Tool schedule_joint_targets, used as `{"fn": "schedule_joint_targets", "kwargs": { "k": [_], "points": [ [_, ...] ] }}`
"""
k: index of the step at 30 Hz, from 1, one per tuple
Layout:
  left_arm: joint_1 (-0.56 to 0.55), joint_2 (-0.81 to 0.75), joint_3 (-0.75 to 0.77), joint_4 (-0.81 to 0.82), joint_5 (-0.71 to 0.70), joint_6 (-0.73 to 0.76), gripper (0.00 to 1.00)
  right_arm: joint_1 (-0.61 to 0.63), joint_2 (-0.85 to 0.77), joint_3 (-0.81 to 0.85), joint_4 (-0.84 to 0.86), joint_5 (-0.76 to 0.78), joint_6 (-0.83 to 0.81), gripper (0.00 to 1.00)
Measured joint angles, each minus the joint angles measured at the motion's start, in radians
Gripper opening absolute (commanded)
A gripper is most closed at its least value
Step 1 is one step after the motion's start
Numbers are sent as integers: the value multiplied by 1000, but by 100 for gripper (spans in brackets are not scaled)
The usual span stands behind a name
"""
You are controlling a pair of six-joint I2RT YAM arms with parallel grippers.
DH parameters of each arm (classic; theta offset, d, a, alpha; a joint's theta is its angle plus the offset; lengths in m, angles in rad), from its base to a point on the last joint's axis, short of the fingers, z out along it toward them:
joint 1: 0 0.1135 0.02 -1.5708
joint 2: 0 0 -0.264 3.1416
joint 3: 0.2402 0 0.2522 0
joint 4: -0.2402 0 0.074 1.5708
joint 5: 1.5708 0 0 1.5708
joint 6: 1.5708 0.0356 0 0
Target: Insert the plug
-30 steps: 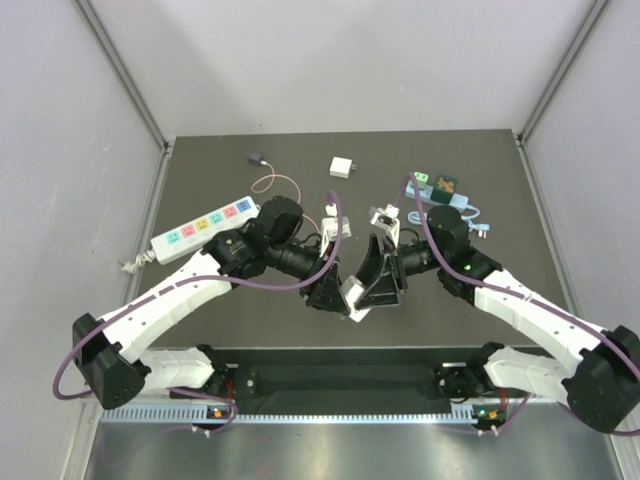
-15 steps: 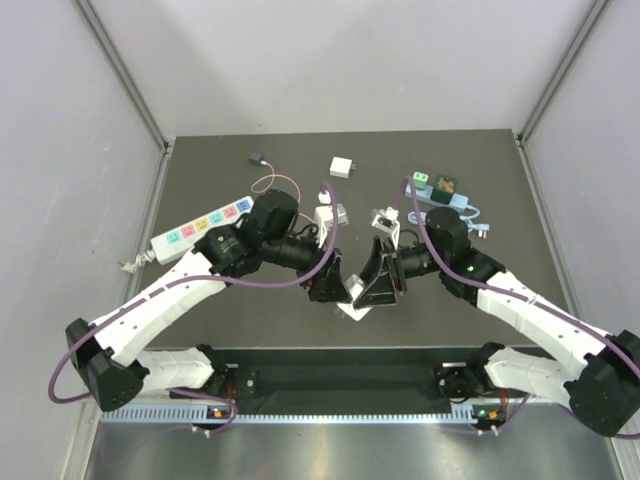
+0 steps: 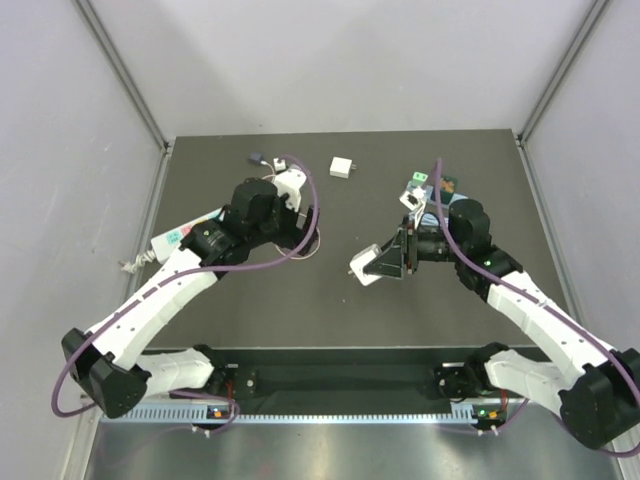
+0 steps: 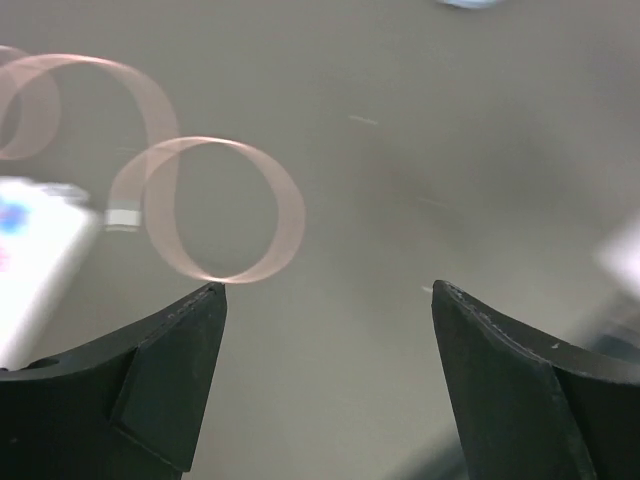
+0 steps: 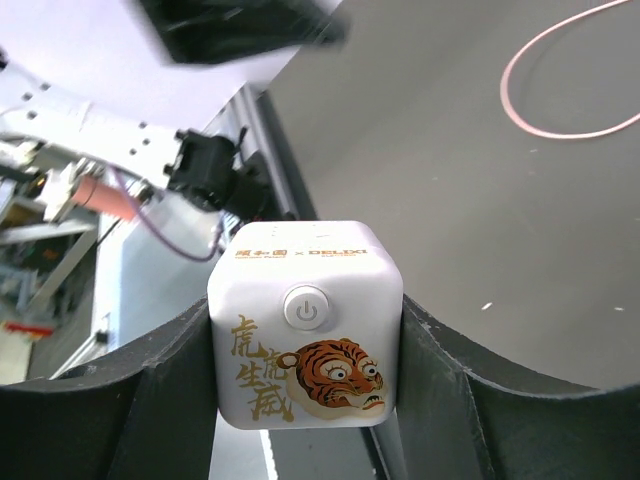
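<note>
The strip (image 3: 172, 237) lies out past the left claw's (image 4: 328, 290) left side, partly hidden under that arm in the top view and only a blurred white shape at the left edge of the wrist view. The left claw is spread wide with nothing between its fingers (image 4: 165, 375), hanging over the bare table (image 3: 480, 150). Just ahead of its left finger a pink cable (image 4: 210, 145) curls in loops on the table, its flat white end pointing towards the strip. Farther out from this claw, near the table's far edge, sit a small dark plug (image 3: 256, 157) and, to the right of it, a white block (image 3: 343, 167).

The right claw (image 5: 305, 305) is pinching the cube (image 5: 305, 325), one finger flat on each side. The cube is white, with a power button and a tiger picture on the face turned to the wrist camera. In the top view it sits at the claw's tips, pointing left towards the middle of the table, well apart from the strip. Behind this claw's wrist lie some small green parts (image 3: 422, 180); what they are cannot be told.
</note>
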Motion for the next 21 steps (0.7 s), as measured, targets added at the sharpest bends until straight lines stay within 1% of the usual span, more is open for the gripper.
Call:
{"fn": "schedule_joint_targets", "kwargs": {
  "k": [2,6,9,12,15,16,17,21],
  "points": [
    [45,4,-33,61,-112,74,89,-1,-16,-1,-5,37,2,0],
    [201,73,-77,174,-267,196,92,-2,-37,-2,25,79,35,0],
    [321,168,-110,266,-330,290,90,-2,-37,-3,51,87,59,0],
    [424,293,-108,296,-335,332,84,-2,-37,-3,56,90,63,0],
    [507,418,-60,296,-315,332,78,-2,-37,-3,52,95,61,0],
    [533,461,-31,296,-312,327,74,-2,-37,-3,51,97,60,0],
    [557,502,1,296,-312,317,73,-2,-38,-3,48,99,59,0],
    [627,640,152,296,-361,274,70,-2,-40,-3,35,107,43,0]
  ]
}}
